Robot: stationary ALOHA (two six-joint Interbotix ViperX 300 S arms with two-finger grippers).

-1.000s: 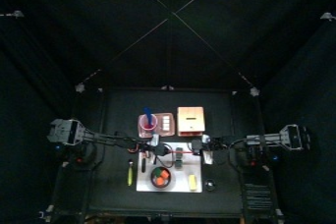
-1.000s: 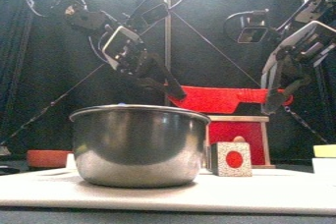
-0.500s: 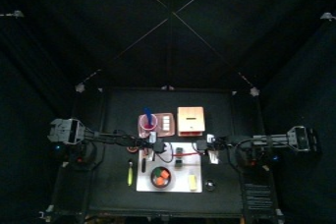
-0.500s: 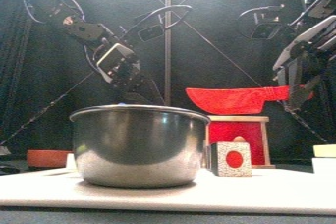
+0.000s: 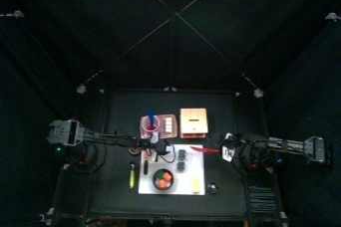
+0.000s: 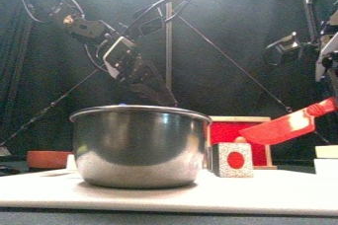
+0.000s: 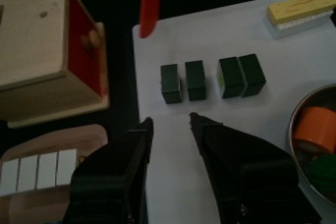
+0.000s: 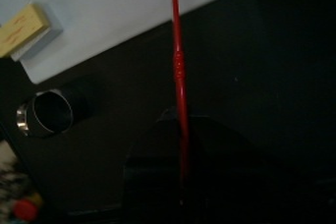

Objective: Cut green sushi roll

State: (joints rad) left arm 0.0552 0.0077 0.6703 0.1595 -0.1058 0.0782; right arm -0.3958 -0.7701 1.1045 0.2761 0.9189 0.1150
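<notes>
On the cutting board four sushi pieces stand in a row, two pairs slightly apart, between the metal bowl and the wooden box; a knife is held in the air by my right gripper

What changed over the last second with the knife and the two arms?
The right gripper, shut on the red knife, swung it out to the right, blade now tilted. The left gripper opened over the green sushi pieces. Pot and red box stayed put.
</notes>
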